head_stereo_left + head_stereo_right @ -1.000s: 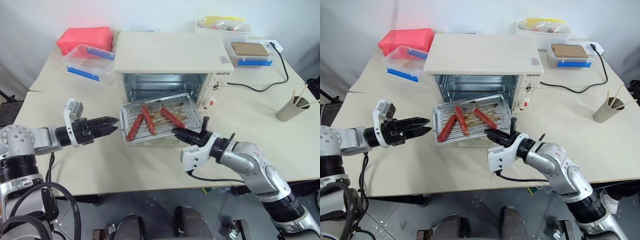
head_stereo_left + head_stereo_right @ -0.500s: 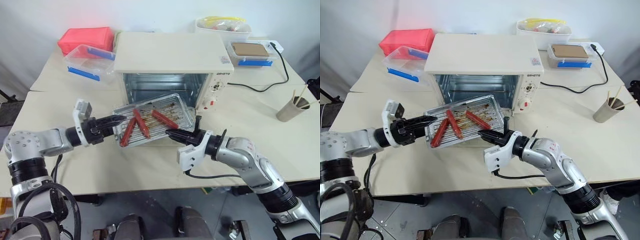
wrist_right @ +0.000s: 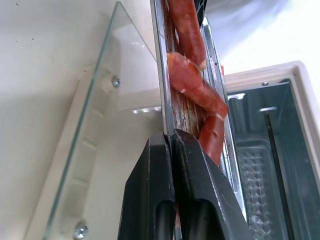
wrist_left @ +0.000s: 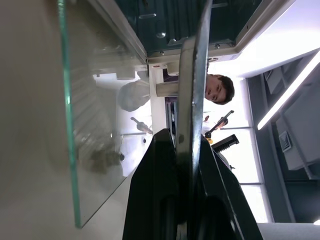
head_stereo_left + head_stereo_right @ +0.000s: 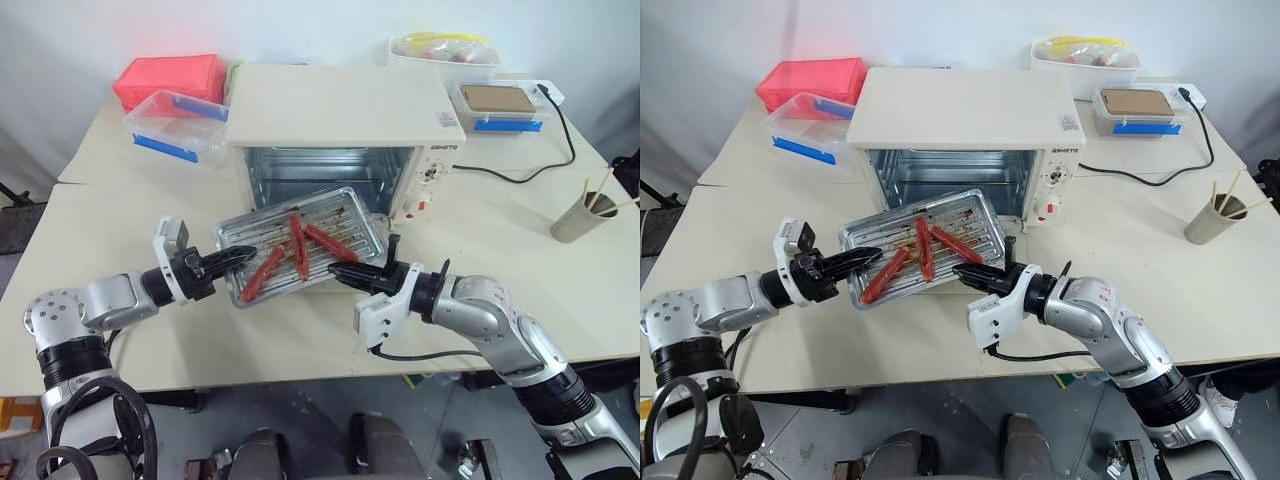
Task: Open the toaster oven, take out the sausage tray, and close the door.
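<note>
Cream tabletop underneath: the left gripper, held level, is clamped on the shiny silver rectangular sausage tray, three red sausages carried, before the open cream-white boxy toaster oven; the right gripper is pinched on the near rim.

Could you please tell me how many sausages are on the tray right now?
3, all on the sausage tray: left sausage, middle sausage, right sausage. None appears hidden.
</note>
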Motion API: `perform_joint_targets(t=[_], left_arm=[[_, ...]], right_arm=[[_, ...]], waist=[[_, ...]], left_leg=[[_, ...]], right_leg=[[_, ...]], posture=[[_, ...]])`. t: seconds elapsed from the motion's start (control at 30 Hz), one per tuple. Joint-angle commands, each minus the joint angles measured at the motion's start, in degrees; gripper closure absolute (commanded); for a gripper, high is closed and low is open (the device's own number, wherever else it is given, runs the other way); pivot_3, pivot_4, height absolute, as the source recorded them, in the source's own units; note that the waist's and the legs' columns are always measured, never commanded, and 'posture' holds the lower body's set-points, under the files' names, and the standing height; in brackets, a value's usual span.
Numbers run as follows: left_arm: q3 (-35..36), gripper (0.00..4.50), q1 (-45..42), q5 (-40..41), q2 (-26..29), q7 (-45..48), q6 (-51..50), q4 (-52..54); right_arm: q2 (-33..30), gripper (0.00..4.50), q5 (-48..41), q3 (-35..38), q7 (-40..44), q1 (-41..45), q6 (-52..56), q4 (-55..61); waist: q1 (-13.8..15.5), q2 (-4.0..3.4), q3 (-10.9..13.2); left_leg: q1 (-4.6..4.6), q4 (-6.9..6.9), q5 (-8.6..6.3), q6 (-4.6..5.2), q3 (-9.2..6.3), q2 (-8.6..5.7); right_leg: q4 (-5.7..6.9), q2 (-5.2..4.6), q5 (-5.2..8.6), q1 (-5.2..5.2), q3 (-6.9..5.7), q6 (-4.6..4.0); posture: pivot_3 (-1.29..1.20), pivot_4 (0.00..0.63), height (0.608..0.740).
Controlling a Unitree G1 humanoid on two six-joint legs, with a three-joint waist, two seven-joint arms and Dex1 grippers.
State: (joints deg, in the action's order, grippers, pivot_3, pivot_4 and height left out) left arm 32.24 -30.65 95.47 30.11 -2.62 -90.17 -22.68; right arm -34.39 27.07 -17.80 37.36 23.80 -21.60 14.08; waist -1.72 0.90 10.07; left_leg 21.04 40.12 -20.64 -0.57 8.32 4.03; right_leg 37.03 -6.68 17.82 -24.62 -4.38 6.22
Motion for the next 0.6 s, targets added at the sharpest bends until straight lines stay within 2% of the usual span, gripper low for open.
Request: perform_joint_targets(t=[0.03,0.13,0.3,0.53,0.6], left_arm=[[-2.6,4.49,3.5,10.2,2.3,-6.3,4.7,1.7],[-4.8,4.50,6.8,17.1,4.1,-9.5,8.1,2.7],[-3.7,4.50,10.1,17.5,6.5,-6.9,7.6,2.8],[-1.7,4.50,15.8,17.5,9.3,0.7,6.0,4.8],[0.7,4.50,19.8,17.5,10.1,2.5,6.8,6.9]], right_arm=[[0.6,4.24,-5.2,1.8,1.0,-1.2,2.3,2.5],[-0.5,3.42,-6.4,2.1,2.4,-1.8,1.8,2.9],[-3.0,1.75,-11.3,3.9,3.2,-4.1,-1.1,3.5],[-7.3,1.75,-21.1,9.9,5.1,-9.2,-4.1,1.7],[-9.5,2.12,-30.4,13.2,9.2,-12.8,-4.8,-2.0]], waist=[[0.0,0.01,0.0],[0.0,0.01,0.0],[0.1,0.01,0.0],[0.1,0.01,0.0],[0.1,0.01,0.0]], left_leg=[[-0.01,0.00,0.00,0.00,-0.04,0.00],[-0.08,-0.04,0.00,0.00,-0.24,0.00],[-0.11,-0.04,0.00,0.00,-0.19,-0.01],[-0.09,-0.06,0.00,0.00,0.07,-0.05],[-0.08,-0.08,0.00,0.00,0.08,-0.05]], right_leg=[[0.00,0.00,0.00,0.02,0.00,0.00],[0.02,-0.02,0.00,0.01,0.11,0.00],[0.00,0.01,0.00,0.03,0.10,-0.01],[-0.07,0.00,0.01,0.08,0.05,-0.01],[-0.13,0.01,0.01,0.08,0.04,-0.01]], posture=[[0.00,0.150,0.740],[0.00,0.150,0.740],[0.00,0.150,0.740],[0.00,0.150,0.740],[0.00,0.150,0.740]])
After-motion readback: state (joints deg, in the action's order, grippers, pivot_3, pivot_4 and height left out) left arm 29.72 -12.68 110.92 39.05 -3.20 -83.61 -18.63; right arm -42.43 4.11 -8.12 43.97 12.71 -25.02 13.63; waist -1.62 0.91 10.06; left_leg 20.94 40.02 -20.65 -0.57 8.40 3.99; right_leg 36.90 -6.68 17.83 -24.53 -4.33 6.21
